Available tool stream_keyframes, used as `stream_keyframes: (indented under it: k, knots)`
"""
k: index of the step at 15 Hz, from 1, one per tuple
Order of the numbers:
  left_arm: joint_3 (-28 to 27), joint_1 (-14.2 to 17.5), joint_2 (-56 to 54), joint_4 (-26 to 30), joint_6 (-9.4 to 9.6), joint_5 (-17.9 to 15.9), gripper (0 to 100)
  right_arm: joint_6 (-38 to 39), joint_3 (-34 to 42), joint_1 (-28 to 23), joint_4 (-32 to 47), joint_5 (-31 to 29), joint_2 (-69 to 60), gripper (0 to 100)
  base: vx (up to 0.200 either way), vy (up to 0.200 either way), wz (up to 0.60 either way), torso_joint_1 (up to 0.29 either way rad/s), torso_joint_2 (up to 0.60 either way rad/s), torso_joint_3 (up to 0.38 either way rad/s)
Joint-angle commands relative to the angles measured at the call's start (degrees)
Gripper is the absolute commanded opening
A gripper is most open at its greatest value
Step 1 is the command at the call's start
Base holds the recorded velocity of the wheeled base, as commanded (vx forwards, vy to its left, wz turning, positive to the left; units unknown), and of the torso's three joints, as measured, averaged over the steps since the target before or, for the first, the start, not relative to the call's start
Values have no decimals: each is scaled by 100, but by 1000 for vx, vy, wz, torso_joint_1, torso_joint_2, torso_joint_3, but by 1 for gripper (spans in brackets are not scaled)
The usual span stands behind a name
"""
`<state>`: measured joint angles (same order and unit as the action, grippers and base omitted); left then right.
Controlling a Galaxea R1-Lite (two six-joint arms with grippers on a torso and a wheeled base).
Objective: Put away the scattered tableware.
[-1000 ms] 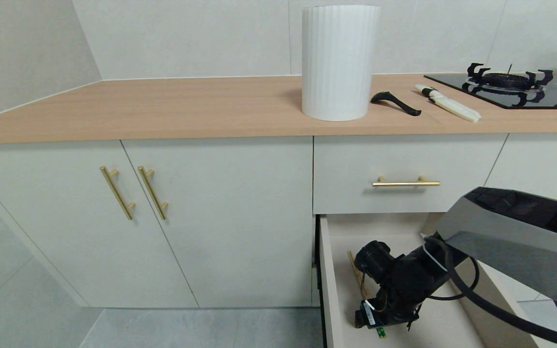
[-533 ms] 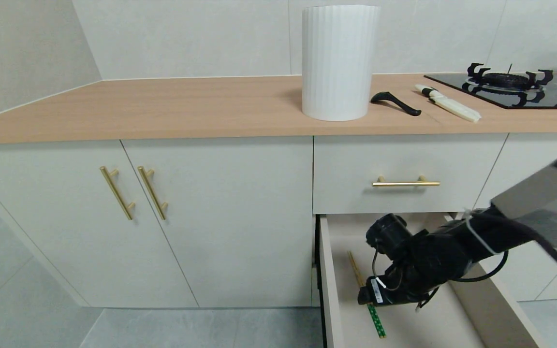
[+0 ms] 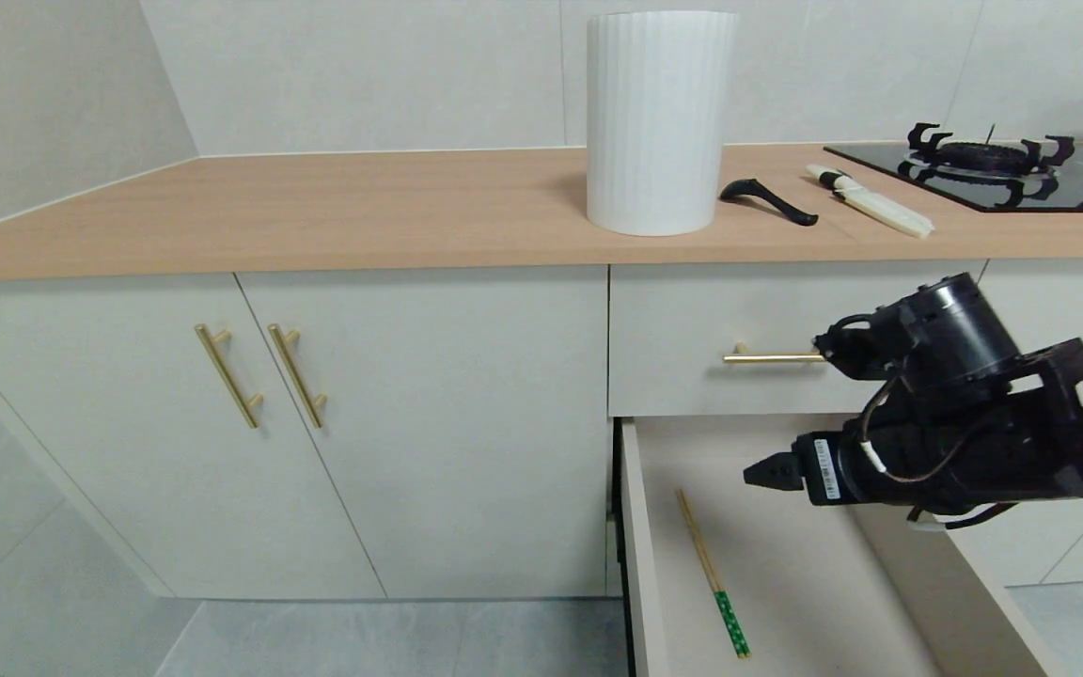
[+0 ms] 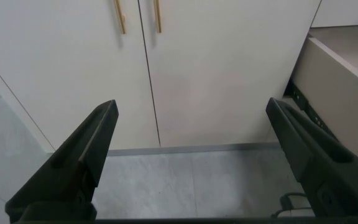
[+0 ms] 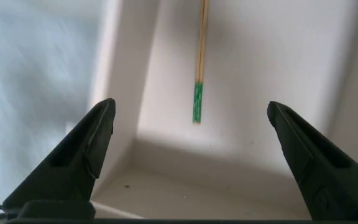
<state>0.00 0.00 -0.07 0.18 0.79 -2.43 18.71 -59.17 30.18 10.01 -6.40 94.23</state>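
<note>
A pair of bamboo chopsticks (image 3: pixel 713 571) with green ends lies flat on the floor of the open lower drawer (image 3: pixel 640 564), near its left wall. My right gripper (image 3: pixel 760 470) hangs above the drawer, apart from the chopsticks, level with the closed drawer front above. In the right wrist view its fingers (image 5: pixel 92 143) stand wide open and empty around the gripper's middle (image 5: pixel 190 112), with the chopsticks (image 5: pixel 200 56) below. My left gripper (image 4: pixel 191 112) is open and empty, low in front of the cabinet doors (image 4: pixel 216 68). A black-handled utensil (image 3: pixel 769 200) and a white knife (image 3: pixel 869 200) lie on the counter.
A tall white ribbed cylinder (image 3: pixel 659 122) stands on the wooden counter (image 3: pixel 316 207), just left of the utensils. A gas hob (image 3: pixel 1002 169) sits at the far right. The upper drawer's gold handle (image 3: pixel 776 356) is beside my right wrist. Two cabinet doors with gold handles (image 3: pixel 259 376) are at left.
My right arm has lifted up and to the right out of the drawer. The chopsticks stay lying on the drawer floor, now fully uncovered.
</note>
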Motion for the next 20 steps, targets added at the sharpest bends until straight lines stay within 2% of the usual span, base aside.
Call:
stream_keyframes:
  k: [1, 10, 14, 20]
  knots:
    - [0, 0, 7, -1, 0, 5, 100, -61, 11, -136, -34, -81, -467, 100, 0, 0, 0, 0, 0, 0]
    - [0, 0, 7, -1, 0, -4, 100, -175, -15, -487, -131, -239, -529, 100, 0, 0, 0, 2, -15, -11]
    - [0, 0, 7, -1, 0, 5, 100, -289, -7, -584, -131, -239, -652, 100, 0, 0, 0, 90, -273, -275]
    - [0, 0, 7, -1, 0, -4, 100, -289, 2, -593, -131, -239, -634, 100, 0, 0, 0, 150, -500, -302]
